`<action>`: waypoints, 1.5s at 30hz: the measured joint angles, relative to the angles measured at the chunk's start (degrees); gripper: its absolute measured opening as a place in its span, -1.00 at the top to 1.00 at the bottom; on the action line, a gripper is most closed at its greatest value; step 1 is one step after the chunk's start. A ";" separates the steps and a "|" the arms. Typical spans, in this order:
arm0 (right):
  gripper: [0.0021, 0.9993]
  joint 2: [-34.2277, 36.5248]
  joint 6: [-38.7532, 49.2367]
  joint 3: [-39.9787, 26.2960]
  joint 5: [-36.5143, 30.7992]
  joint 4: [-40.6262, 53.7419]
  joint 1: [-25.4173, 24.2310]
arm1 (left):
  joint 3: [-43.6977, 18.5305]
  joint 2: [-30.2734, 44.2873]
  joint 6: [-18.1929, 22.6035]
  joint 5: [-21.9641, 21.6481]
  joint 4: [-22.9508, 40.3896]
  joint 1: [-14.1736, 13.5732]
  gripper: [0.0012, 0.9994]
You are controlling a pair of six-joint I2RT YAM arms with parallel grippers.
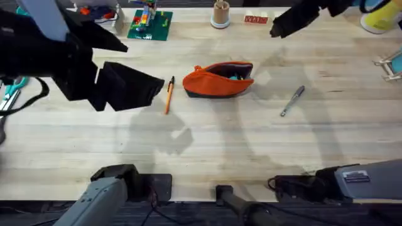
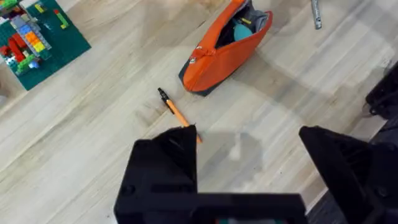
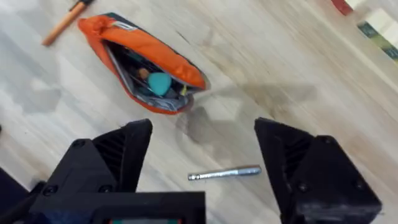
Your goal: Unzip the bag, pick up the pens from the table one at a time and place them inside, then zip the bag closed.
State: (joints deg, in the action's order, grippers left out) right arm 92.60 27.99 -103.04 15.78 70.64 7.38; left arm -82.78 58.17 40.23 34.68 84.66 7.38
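Note:
The orange bag (image 1: pixel 218 80) lies in the middle of the table (image 1: pixel 207 144) with its zipper open and a teal item inside (image 3: pixel 160 82). The bag's open mouth also shows in the left wrist view (image 2: pixel 227 43) and right wrist view (image 3: pixel 146 59). The orange pen (image 1: pixel 169 95) lies just left of the bag (image 2: pixel 177 114). The silver-grey pen (image 1: pixel 293 100) lies to the bag's right (image 3: pixel 225 173). My left gripper (image 1: pixel 135 85) hovers open above the table left of the orange pen. My right gripper (image 1: pixel 286 25) hangs open high over the far right, holding nothing.
A green baseplate with coloured bricks (image 1: pixel 151 24) stands at the far left back. A wooden cup (image 1: pixel 220 14) and a red box (image 1: pixel 255 19) stand at the back edge. A yellow object (image 1: pixel 380 17) sits at the far right corner.

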 joint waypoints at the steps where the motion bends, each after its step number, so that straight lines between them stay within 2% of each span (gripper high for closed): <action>1: -1.00 -0.28 -0.82 -0.04 -0.94 0.20 0.00 | 0.00 0.00 0.00 0.00 0.00 0.00 -0.99; 6: -1.00 -0.49 -3.21 -0.13 -4.47 1.01 0.00 | 0.00 0.00 -0.01 0.00 0.00 0.00 -0.99; 15: -1.00 -0.49 -6.87 -0.13 -6.05 2.26 -0.64 | 0.00 0.00 -0.02 0.00 0.00 0.00 -0.99; 26: -1.00 -0.49 -13.07 -0.13 -6.64 3.80 -7.15 | -0.02 0.00 -0.15 0.00 0.00 0.00 -0.99; 34: -1.00 -0.51 -22.70 0.26 -13.58 9.26 -9.67 | -0.02 0.00 -0.15 0.00 0.15 0.00 -0.99; 38: -1.00 -0.57 -29.49 4.15 -16.49 10.48 -10.24 | -0.02 0.00 -0.15 0.00 0.22 0.00 -0.99; 45: -1.00 -3.65 -39.32 19.49 -17.98 0.90 -10.67 | -0.02 0.00 -0.15 -0.02 0.97 0.00 -0.99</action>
State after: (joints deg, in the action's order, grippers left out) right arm 88.95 -11.33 -83.56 -2.20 71.55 -3.29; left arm -82.81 58.17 40.07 34.65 85.63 7.38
